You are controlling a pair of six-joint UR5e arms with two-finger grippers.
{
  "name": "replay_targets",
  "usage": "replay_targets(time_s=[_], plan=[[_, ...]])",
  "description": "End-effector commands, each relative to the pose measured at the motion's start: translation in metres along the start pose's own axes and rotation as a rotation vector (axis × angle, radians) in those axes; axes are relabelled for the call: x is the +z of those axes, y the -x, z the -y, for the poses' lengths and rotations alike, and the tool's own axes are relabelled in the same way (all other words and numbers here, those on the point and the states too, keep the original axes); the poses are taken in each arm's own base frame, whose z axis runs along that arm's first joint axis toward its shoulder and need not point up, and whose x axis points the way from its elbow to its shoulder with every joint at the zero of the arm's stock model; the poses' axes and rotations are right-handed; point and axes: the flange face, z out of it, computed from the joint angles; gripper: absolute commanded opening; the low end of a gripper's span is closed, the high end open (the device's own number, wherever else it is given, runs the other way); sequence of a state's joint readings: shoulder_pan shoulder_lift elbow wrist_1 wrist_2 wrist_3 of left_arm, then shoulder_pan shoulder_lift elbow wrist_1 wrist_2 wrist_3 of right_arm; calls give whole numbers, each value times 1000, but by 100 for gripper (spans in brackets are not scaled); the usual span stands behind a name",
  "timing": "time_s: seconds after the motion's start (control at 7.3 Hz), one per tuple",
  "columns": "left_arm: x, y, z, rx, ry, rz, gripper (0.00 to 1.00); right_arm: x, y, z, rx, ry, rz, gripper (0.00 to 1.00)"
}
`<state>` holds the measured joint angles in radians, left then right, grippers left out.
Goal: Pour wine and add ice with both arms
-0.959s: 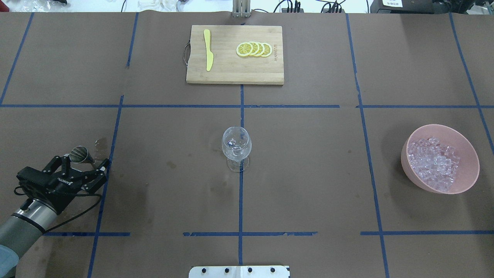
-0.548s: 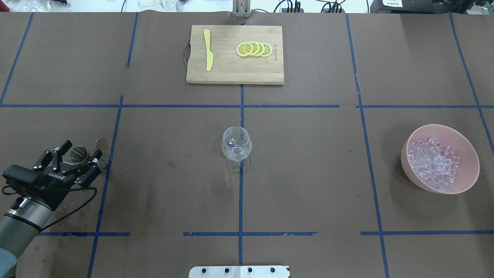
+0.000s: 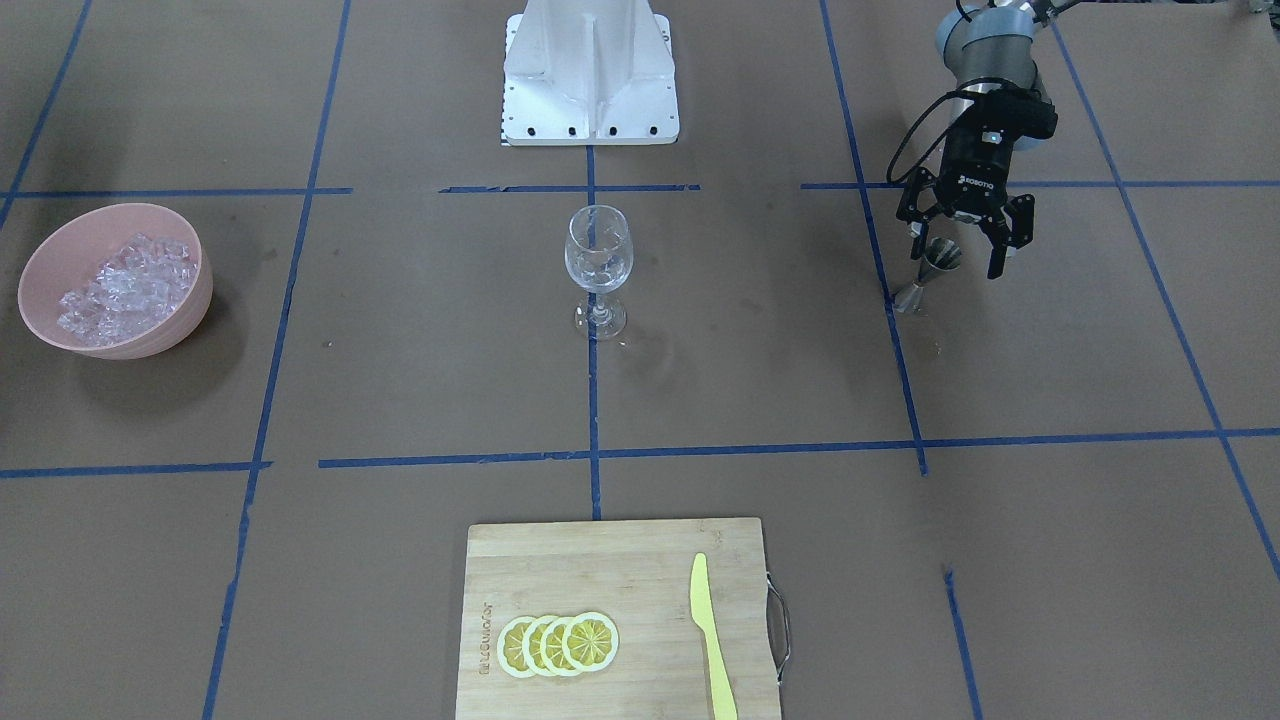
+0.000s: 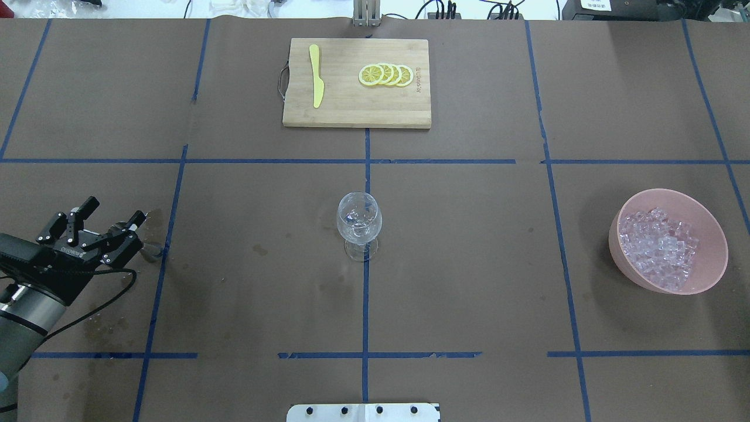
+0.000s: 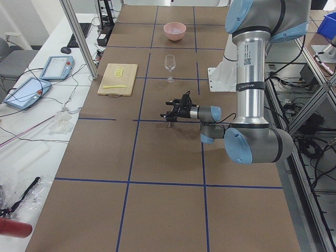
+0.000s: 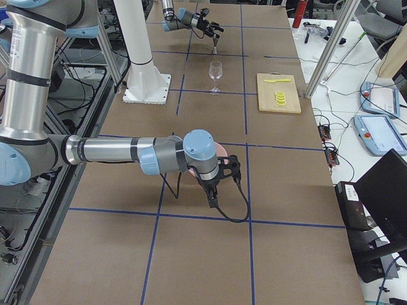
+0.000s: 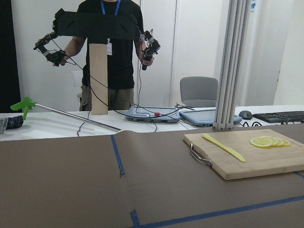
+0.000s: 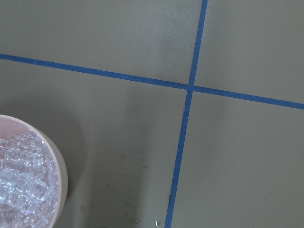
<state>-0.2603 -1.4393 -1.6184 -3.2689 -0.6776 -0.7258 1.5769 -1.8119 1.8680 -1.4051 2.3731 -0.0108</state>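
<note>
Ice (image 4: 659,246) noted as a heap of small clear, glassy, irregular chunks, whitish and glinting, lying in the pink bowl (image 4: 710,234). The left gripper (image 3: 958,250) has its fingers spread wide with nothing between them. It hangs just above and beside a small metal jigger (image 3: 925,275) that stands upright on the table (image 4: 469,264). From these fingers the ice lies well apart, at the opposite end of the table, with the wine glass (image 4: 358,220) standing between. The right gripper (image 6: 222,178) shows only in the right side view, high above the table, clear of the bowl. Its fingers are spread wide. Its wrist camera shows the ice and the bowl's rim at the lower left corner, with no fingers in frame.
</note>
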Motion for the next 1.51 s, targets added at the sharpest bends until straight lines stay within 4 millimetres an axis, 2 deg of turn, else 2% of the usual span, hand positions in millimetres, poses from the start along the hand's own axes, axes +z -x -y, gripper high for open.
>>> replay_targets(time_s=[0.0, 0.27, 0.41, 0.55, 0.68, 0.82, 0.96, 1.1, 1.23, 1.37], plan=[[18, 69, 40, 150, 120, -88, 99, 0, 0, 0, 1, 1, -1, 100], [45, 145, 100, 230, 328, -114, 100, 1, -1, 1, 1, 1, -2, 100], [60, 175, 137, 283, 409, -65, 100, 1, -1, 1, 1, 1, -2, 100], [86, 202, 175, 402, 452, 48, 100, 0, -1, 2, 0, 0, -2, 100], [93, 231, 212, 538, 504, 134, 100, 1, -1, 2, 1, 1, 0, 100], [96, 250, 237, 577, 569, 208, 100, 0, 0, 1, 0, 0, 0, 100], [88, 267, 247, 546, 609, 238, 100, 1, -1, 1, 1, 1, 0, 100], [77, 299, 266, 450, 665, 268, 100, 0, 0, 0, 1, 1, 0, 100], [58, 330, 265, 345, 780, 292, 100, 0, 0, 0, 1, 1, 2, 100], [52, 354, 255, 248, 936, 372, 100, 0, 0, 1, -2, 0, 2, 100]])
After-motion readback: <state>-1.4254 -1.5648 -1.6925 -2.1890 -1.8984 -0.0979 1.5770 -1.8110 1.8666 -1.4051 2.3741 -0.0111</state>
